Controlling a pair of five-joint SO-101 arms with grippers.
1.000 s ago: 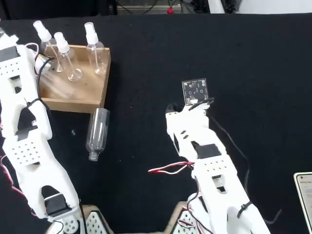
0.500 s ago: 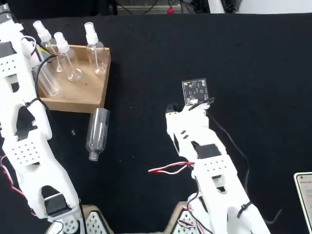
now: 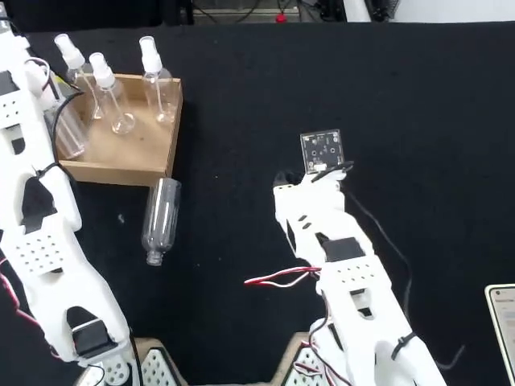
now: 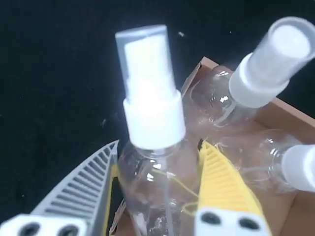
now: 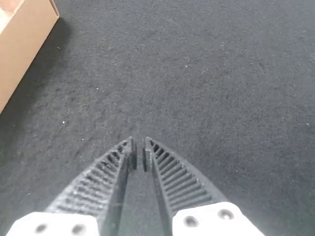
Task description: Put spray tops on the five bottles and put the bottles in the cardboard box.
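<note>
The right hand (image 5: 138,150) hangs closed and empty over the bench (image 3: 418,121). A capless bottle (image 3: 159,219) lies just outside the cardboard box (image 3: 157,153). The left hand (image 4: 158,147), gripping the fourth bottle (image 4: 150,113), has swung it upright into the box beside three capped bottles (image 3: 158,88), so probably only the capless one remains.

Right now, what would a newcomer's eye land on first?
The uncapped bottle lying on the black table just beside the cardboard box. Then the left arm's jaws clasping a capped bottle at the box's edge, beside three more capped bottles standing inside.
</note>
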